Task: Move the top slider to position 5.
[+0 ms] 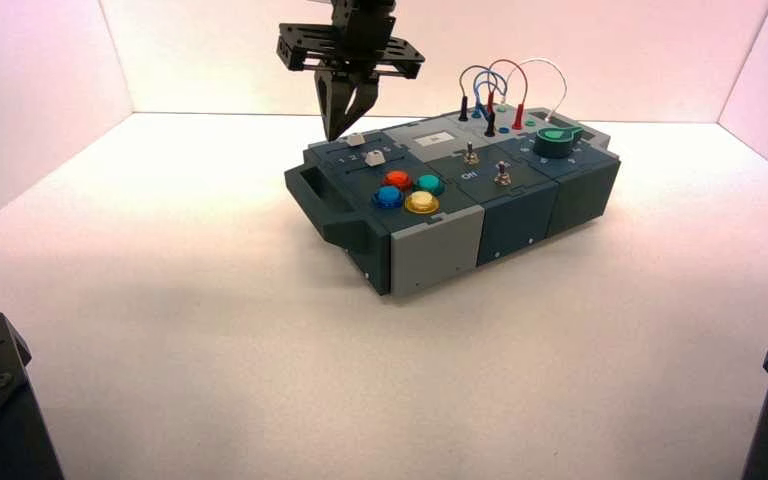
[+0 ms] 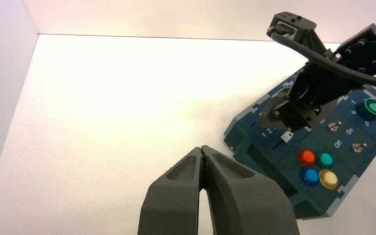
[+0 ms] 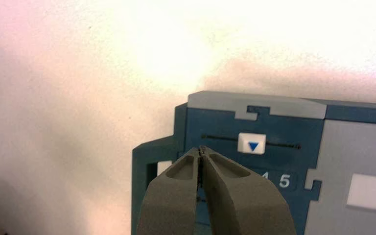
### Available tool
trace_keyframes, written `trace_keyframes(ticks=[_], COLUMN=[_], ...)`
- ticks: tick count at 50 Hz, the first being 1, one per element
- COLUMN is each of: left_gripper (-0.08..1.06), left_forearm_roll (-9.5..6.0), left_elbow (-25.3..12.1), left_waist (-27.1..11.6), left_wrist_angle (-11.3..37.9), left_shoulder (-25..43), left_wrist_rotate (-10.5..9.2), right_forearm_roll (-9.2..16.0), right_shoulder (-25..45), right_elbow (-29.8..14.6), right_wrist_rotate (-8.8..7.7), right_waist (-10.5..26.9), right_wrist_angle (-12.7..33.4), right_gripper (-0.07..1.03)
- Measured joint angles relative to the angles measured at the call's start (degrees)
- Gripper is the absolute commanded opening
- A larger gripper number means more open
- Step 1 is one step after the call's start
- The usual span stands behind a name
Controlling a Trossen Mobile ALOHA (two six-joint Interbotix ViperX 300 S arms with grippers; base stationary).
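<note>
The lower slider (image 1: 374,157) is seen in the high view and the left wrist view; in the right wrist view it is hidden behind the right gripper (image 3: 203,151), whose fingers are pressed together with nothing between them. The digits 1 to 3 of the printed row are covered in the same way, and only the 4 and position 5 (image 3: 284,180) can be read. The top slider (image 3: 251,143), marked with a blue triangle, is shown there about midway along its slot, short of the 4, near the far edge of the box (image 1: 520,215).

In the high view the top slider (image 1: 355,139) is found at the box's far left corner, with the right gripper (image 1: 340,125) pointed down just beside it on the handle side; contact cannot be made out.

The left gripper (image 2: 203,149) is absent from the high view. Its own wrist view shows it closed and empty above the table (image 1: 210,330), well apart from the box. There, one white knob is seen under the right gripper, and it belongs to the lower slider.
</note>
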Motion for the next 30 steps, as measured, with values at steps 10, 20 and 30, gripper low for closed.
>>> trace_keyframes(ticks=[10,20,30], left_gripper=[-0.03,-0.03,-0.03], left_forearm_roll=[0.0,0.0,0.0], left_elbow=[0.0,0.0,0.0], left_waist=[-0.09,-0.09,-0.09], left_wrist_angle=[0.0,0.0,0.0], left_shoulder=[-0.35,-0.53,-0.53], left_wrist_rotate=[0.0,0.0,0.0], right_forearm_roll=[0.0,-0.09,0.0], right_shoulder=[0.62,0.79,1.49], right_elbow=[-0.53,-0.62,-0.7], right_wrist_rotate=[0.97,1.23,1.41], right_waist=[-1.14,-2.55,-2.46], right_wrist_angle=[0.0,0.0,0.0], right_gripper=[-0.02,-0.02,-0.02])
